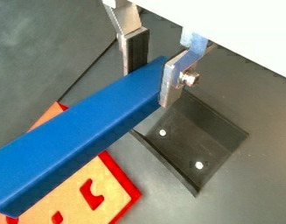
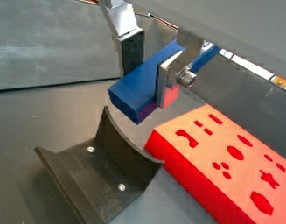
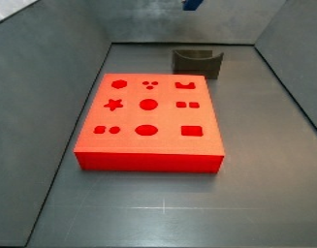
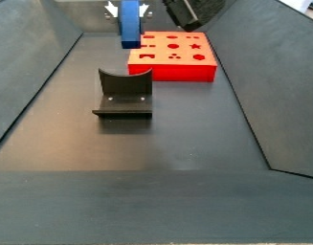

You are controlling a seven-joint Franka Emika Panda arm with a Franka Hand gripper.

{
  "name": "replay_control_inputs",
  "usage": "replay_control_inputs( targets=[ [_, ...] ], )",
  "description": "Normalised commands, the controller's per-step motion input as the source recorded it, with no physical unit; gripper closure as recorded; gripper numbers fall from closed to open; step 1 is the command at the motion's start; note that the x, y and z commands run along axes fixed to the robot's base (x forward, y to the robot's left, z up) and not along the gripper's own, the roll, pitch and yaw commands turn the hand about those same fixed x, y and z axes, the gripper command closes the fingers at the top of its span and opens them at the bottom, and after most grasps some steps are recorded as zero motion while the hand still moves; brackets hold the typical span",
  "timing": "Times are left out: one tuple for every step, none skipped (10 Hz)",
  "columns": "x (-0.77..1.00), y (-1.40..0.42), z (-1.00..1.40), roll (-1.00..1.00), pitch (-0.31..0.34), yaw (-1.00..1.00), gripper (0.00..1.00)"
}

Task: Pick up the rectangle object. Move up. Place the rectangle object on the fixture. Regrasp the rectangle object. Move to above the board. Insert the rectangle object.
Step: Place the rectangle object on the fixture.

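Note:
My gripper (image 1: pixel 155 74) is shut on the blue rectangle object (image 1: pixel 75 140), gripping it near one end, with the rest of the bar sticking out past the fingers. In a side view the gripper (image 4: pixel 126 11) holds the bar (image 4: pixel 128 36) in the air beyond the dark fixture (image 4: pixel 122 94), beside the red board (image 4: pixel 178 55). Both wrist views show the fixture (image 2: pixel 98 175) empty below the bar (image 2: pixel 139 87). The board (image 3: pixel 147 121) with its cut-out holes lies flat close to one side wall. Only the bar's tip (image 3: pixel 192 4) shows in the other side view.
Grey sloping walls (image 4: pixel 31 86) enclose the dark floor on all sides. The fixture (image 3: pixel 197 62) stands close to the board's far edge. A dark arm part (image 4: pixel 190 11) hangs above the board.

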Motion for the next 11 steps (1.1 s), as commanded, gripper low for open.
replay_control_inputs(
  targets=[
    [0.27,0.04,-0.01,-0.16,0.090,-0.06,1.00],
    [0.22,0.04,-0.01,-0.16,0.096,-0.05,1.00],
    [0.13,0.06,-1.00,-1.00,0.021,-0.12,1.00],
    [0.12,0.07,-1.00,-1.00,0.020,-0.13,1.00],
    [0.12,0.08,-1.00,-1.00,0.034,-0.13,1.00],
    [0.13,0.08,-1.00,-1.00,0.049,-0.13,1.00],
    [0.14,0.09,-1.00,-1.00,0.061,-0.14,1.00],
    [0.15,0.09,-1.00,-1.00,0.066,-0.15,1.00],
    [0.16,0.10,-1.00,-0.86,0.058,-0.15,1.00],
    [0.17,0.10,-1.00,-0.70,0.052,-0.14,1.00],
    [0.18,0.11,-1.00,-0.48,0.045,-0.13,1.00]
  ],
)
